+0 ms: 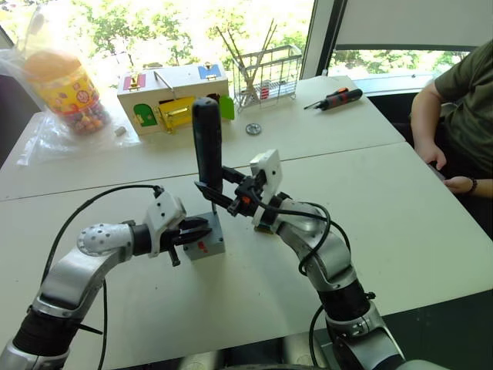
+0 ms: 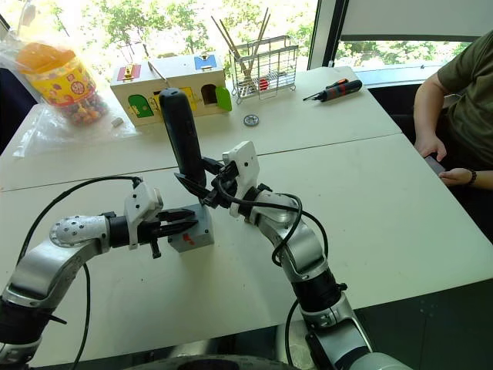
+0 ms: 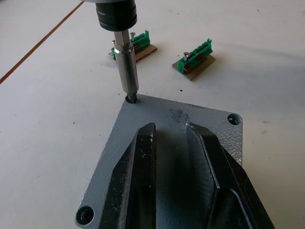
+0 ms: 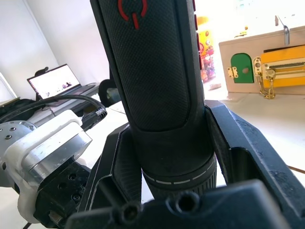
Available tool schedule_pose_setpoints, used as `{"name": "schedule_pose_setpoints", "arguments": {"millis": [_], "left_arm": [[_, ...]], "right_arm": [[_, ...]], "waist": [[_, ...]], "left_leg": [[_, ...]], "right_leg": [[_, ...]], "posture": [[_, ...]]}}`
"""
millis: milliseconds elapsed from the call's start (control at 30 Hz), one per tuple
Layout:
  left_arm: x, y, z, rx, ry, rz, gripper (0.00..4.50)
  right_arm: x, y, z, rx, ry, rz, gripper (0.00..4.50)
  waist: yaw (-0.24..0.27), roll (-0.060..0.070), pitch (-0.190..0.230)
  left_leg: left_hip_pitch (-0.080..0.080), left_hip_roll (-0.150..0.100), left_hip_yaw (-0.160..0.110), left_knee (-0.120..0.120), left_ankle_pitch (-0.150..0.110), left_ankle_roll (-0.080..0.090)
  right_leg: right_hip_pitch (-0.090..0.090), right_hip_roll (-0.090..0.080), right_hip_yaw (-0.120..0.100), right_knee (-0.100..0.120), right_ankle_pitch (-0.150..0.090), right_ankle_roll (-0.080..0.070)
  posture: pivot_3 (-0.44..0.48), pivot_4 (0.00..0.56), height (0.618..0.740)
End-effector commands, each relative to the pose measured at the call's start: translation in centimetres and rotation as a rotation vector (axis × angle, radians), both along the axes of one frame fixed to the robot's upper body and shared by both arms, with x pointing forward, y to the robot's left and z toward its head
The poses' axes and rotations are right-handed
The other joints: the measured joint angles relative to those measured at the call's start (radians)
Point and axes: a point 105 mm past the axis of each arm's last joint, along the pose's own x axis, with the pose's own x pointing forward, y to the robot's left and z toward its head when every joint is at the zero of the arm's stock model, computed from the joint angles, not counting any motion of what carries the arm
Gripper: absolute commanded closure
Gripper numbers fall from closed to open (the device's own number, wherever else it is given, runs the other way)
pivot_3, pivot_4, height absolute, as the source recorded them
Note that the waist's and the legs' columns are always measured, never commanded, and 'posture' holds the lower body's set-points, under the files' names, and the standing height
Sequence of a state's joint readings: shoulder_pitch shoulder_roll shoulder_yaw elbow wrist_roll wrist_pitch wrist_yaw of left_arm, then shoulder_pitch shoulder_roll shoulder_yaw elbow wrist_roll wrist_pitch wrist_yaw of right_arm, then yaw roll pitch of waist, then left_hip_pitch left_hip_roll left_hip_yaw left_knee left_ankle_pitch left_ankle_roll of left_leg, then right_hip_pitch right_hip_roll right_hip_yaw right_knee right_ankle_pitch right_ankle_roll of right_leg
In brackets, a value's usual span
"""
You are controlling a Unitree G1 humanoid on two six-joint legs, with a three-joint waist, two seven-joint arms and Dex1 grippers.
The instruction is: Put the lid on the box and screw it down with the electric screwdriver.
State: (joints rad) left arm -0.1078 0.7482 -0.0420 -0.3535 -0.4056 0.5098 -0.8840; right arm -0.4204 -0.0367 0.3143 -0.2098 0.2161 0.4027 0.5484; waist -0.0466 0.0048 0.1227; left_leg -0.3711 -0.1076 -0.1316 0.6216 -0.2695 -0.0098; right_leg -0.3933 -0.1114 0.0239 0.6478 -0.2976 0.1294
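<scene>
The grey box (image 1: 202, 249) stands on the white table with the flat grey lid (image 3: 195, 117) lying on top of it. My right gripper (image 1: 215, 186) is shut on the black electric screwdriver (image 1: 206, 139), which it holds upright. The driver's metal bit (image 3: 127, 71) sits in a corner screw hole of the lid. From the left, my left gripper (image 1: 196, 230) reaches over the lid; its two black fingers (image 3: 138, 167) lie on the lid's top, slightly apart, with nothing between them. Other corner holes of the lid show empty.
Two small green terminal blocks (image 3: 198, 57) lie on the table just to the right of the box. At the back stand a white toy house (image 1: 173, 96), a candy jar (image 1: 65, 89) and a wire rack (image 1: 266, 77). An orange-and-black screwdriver (image 1: 335, 99) lies back right. A person (image 1: 454, 116) sits at the right.
</scene>
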Motion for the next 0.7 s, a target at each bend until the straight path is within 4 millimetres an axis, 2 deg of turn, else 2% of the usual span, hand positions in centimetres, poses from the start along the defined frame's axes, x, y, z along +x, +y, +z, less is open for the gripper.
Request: {"name": "schedule_pose_setpoints", "arguments": {"millis": [33, 300, 533, 700], "left_arm": [[-0.5, 1.4, -2.0, 0.046, 0.087, 0.034, 3.51], [-0.6, 2.0, -2.7, 0.044, 0.108, 0.053, 3.51], [-0.4, 2.1, -2.9, 0.04, 0.111, 0.056, 3.51], [-0.3, 1.8, -3.0, 0.037, 0.109, 0.052, 3.51]], "right_arm": [[-1.4, 2.0, -3.2, -0.064, 0.11, 0.097, 2.8], [-0.9, 1.3, -0.2, 0.026, 0.046, 0.077, 2.8], [-0.9, 0.9, 1.5, 0.081, 0.006, 0.067, 2.8], [-0.8, 0.9, 1.9, 0.077, -0.018, 0.068, 2.8]], "waist": [[0.0, 0.0, 0.0], [0.0, 0.0, 0.0], [0.002, 0.001, 0.0], [0.003, 0.001, 0.001]], "left_leg": [[0.0, 0.0, 0.0, 0.0, 0.0, 0.0], [0.0, 0.0, 0.0, 0.0, 0.0, 0.0], [0.0, 0.0, 0.0, 0.0, 0.0, 0.0], [-0.001, 0.0, 0.0, 0.0, 0.0, 0.0]], "right_leg": [[0.0, 0.0, 0.0, 0.0, 0.0, 0.0], [0.0, 0.0, 0.0, 0.0, 0.0, -0.001], [-0.001, 0.0, 0.0, 0.0, 0.0, -0.001], [-0.001, 0.0, 0.0, 0.0, 0.0, -0.001]], "posture": [[0.0, 0.15, 0.74], [0.0, 0.15, 0.74], [0.0, 0.15, 0.74], [0.0, 0.15, 0.74]]}}
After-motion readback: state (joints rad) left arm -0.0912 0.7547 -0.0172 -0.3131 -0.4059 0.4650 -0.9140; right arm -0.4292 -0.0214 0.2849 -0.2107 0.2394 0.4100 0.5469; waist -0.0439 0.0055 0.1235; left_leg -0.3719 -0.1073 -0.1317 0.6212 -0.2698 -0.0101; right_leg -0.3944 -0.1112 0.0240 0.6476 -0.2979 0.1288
